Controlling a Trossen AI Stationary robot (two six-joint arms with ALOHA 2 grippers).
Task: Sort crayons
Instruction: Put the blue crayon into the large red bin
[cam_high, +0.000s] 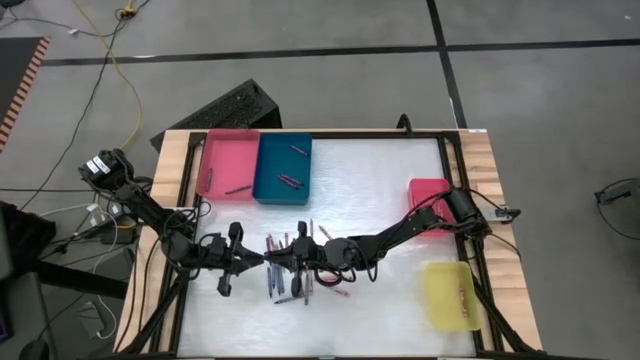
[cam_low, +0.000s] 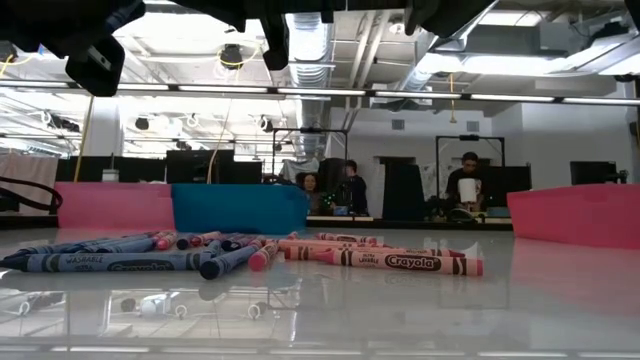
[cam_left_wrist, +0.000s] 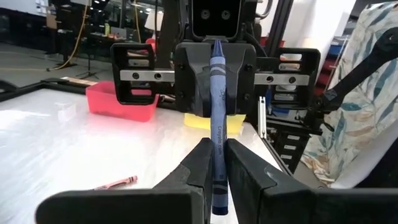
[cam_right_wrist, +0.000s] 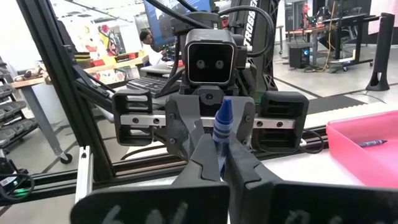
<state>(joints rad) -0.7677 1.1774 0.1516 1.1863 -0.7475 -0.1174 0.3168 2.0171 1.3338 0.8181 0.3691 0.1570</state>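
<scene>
Near the table's front edge, above the scattered pile of crayons (cam_high: 290, 268), the left gripper (cam_left_wrist: 214, 165) and right gripper (cam_right_wrist: 219, 163) both pinch one thin blue wax crayon (cam_left_wrist: 217, 124) between them. This looks like a handover. One gripper should hold firm until the other lets go, or the crayon will drop back into the pile.

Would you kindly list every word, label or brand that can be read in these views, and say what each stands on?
"Crayola": red crayon lying on the table.
"WASHABLE" above "Crayola", both faint: blue crayon at the pile's near end.
Wrapper print on the blue crayon that the left gripper and right gripper both pinch: too blurred to read.
Lettering on the frame behind the left arm: cut off.
</scene>
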